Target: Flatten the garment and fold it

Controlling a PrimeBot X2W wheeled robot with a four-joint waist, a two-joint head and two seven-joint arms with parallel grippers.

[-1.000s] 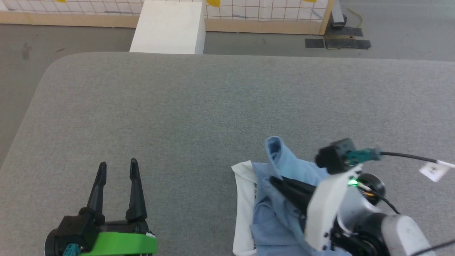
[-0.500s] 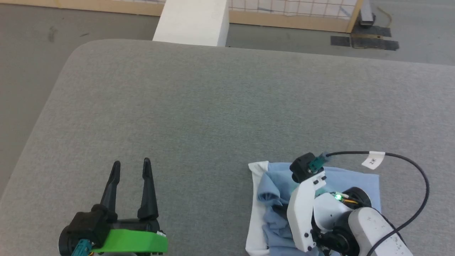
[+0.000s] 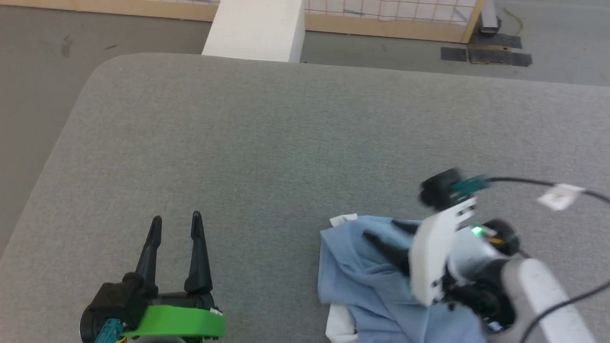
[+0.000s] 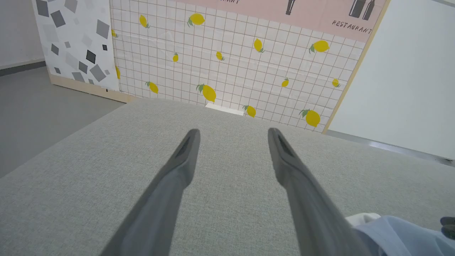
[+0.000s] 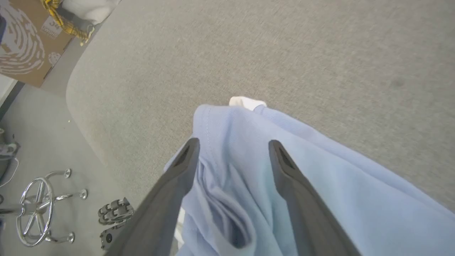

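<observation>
The garment [image 3: 362,281], a light blue knit with white edges showing, lies bunched on the grey table [image 3: 267,143] at the near right. My right gripper [image 3: 383,232] hovers just over it, jaws open. In the right wrist view the right gripper [image 5: 233,143] has its fingers spread above a rumpled blue fold [image 5: 320,185], with a white tip [image 5: 247,102] poking out beyond. My left gripper [image 3: 175,220] rests open over bare table to the left, well apart from the cloth. In the left wrist view the left gripper [image 4: 233,132] is open and the garment [image 4: 398,234] sits at the lower right.
A white block [image 3: 255,28] stands beyond the table's far edge. The right wrist's black cable with a white tag [image 3: 557,195] arcs over the right side. A chrome chair base [image 5: 35,206] and a cardboard box [image 5: 21,39] are on the floor past the table corner.
My right gripper has gone from shut on a blue fold to open, letting it go. The blue cloth now covers most of the white part. The left arm has stayed put.
</observation>
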